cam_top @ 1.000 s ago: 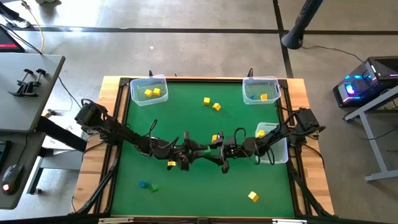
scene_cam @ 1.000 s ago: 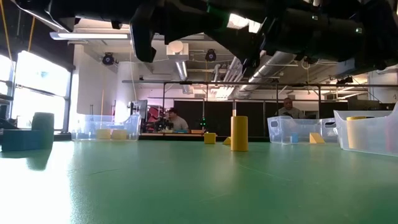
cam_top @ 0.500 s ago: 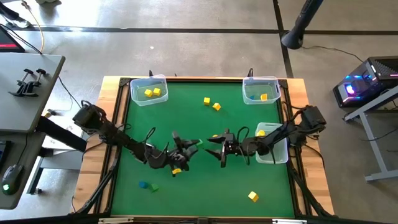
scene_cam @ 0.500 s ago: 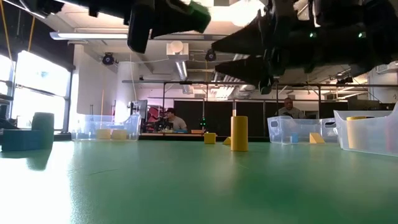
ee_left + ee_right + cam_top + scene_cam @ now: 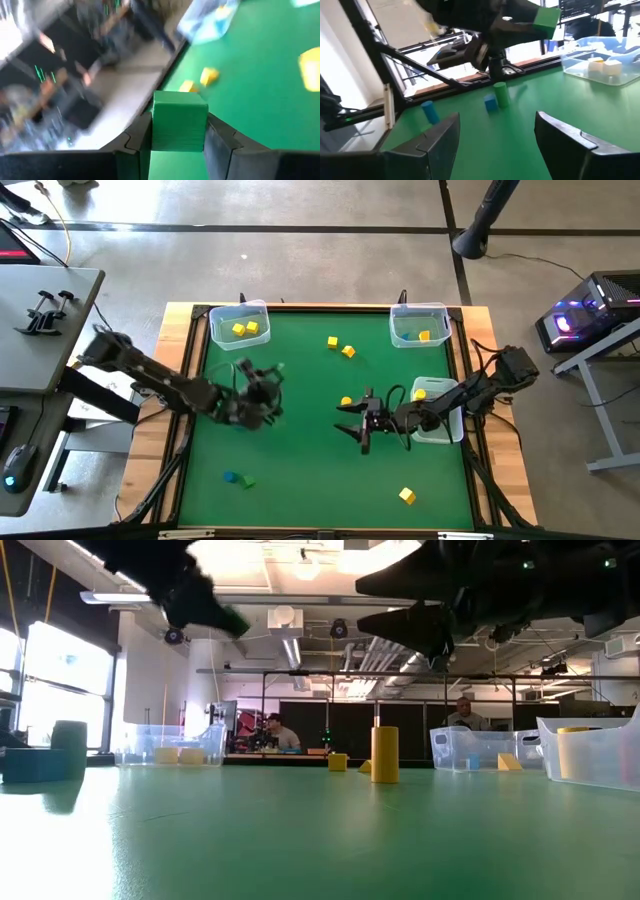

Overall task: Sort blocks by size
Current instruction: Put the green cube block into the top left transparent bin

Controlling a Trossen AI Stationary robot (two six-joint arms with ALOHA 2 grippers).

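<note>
In the left wrist view a green block (image 5: 180, 120) sits between the fingers of my left gripper (image 5: 268, 378), which hangs above the table's left half and is shut on the block. The right wrist view shows that block (image 5: 545, 17) high in the air. My right gripper (image 5: 350, 420) hovers open and empty over the table's middle, right of the left one. Yellow blocks lie on the green mat: two (image 5: 340, 346) near the far edge, one (image 5: 346, 401) by the right gripper, one (image 5: 407, 496) near the front. My left gripper pinches the green block by two opposite side faces (image 5: 154, 131), one finger (image 5: 135, 145) on each. The fingers come at it roughly level, from the table's near left. The block is lifted clear of the mat.
Clear bins stand at the far left (image 5: 240, 327), far right (image 5: 418, 325) and right edge (image 5: 440, 415), each holding yellow blocks. A blue and a green block (image 5: 238, 479) lie near the front left. A raised black frame (image 5: 185, 380) borders the mat.
My left gripper has swung from the table's middle toward its left and far side, rolling and tipping up toward level. It has carried the green block away from my right gripper. My right gripper has drawn back a little toward the right edge.
</note>
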